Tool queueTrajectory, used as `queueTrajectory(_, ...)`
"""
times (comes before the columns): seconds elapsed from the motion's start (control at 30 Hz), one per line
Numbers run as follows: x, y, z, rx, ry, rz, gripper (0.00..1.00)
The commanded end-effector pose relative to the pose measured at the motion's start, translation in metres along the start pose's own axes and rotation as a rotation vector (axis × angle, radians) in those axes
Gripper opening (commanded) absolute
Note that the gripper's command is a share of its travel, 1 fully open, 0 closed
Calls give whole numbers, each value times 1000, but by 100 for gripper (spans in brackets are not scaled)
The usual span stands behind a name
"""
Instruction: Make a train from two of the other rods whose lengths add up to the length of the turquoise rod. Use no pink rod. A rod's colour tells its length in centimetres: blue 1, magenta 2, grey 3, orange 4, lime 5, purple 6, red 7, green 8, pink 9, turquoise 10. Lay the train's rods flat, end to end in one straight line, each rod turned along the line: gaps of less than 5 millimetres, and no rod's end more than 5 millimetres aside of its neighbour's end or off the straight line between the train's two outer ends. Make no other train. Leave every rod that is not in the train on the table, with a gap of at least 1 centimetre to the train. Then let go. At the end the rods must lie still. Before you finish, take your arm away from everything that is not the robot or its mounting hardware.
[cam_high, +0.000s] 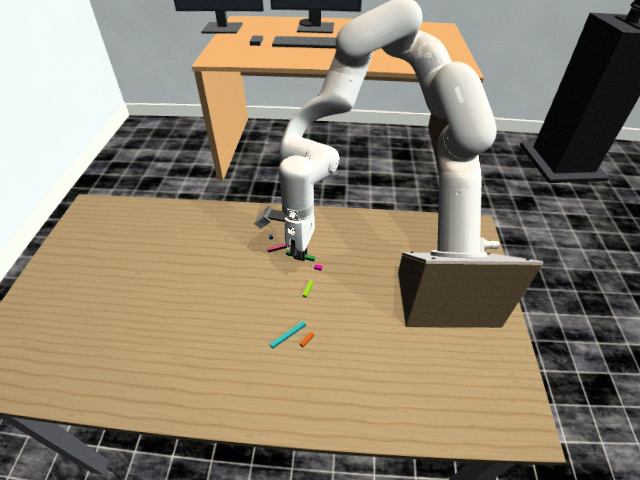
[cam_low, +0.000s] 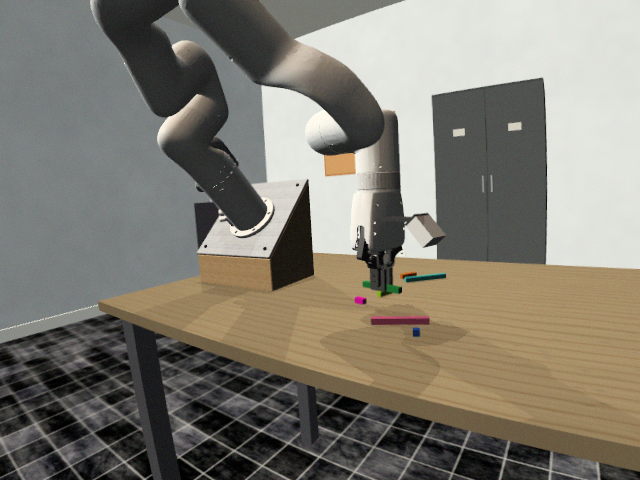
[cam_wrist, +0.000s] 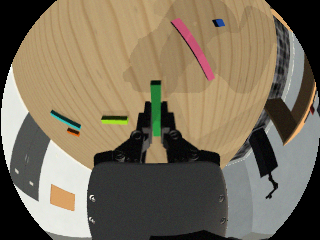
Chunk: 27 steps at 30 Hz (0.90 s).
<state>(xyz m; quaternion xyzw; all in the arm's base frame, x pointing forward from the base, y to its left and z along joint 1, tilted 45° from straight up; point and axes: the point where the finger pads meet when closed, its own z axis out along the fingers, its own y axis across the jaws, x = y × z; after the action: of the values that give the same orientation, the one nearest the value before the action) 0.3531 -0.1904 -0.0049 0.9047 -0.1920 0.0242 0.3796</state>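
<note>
My gripper (cam_high: 298, 254) is shut on the green rod (cam_high: 306, 256), gripping it near its middle. The rod lies level, at or just above the table top; it also shows in the exterior view (cam_low: 381, 286) and the wrist view (cam_wrist: 156, 108). The magenta rod (cam_high: 317, 267) lies a short way off its right end. The pink rod (cam_high: 276, 247) lies just left of the gripper, with the blue cube (cam_high: 270, 236) behind it. The lime rod (cam_high: 308, 288) lies nearer the front. The turquoise rod (cam_high: 287, 334) and the orange rod (cam_high: 306, 338) lie side by side further forward.
The arm's wedge-shaped base (cam_high: 465, 289) stands on the table's right side. A desk with monitors (cam_high: 310, 51) stands behind the table, off its far edge.
</note>
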Motion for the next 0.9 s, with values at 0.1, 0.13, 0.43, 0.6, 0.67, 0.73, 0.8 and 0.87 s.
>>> queueTrajectory(0.1,3,0,17,1,5,2,4)
queueTrajectory(0.13,3,0,17,1,5,2,4)
queueTrajectory(0.43,3,0,20,1,5,2,4)
queueTrajectory(0.6,3,0,20,1,5,2,4)
queueTrajectory(0.67,3,0,20,1,5,2,4)
queueTrajectory(0.73,3,0,20,1,5,2,4)
queueTrajectory(0.8,3,0,20,1,5,2,4)
queueTrajectory(0.87,3,0,20,1,5,2,4)
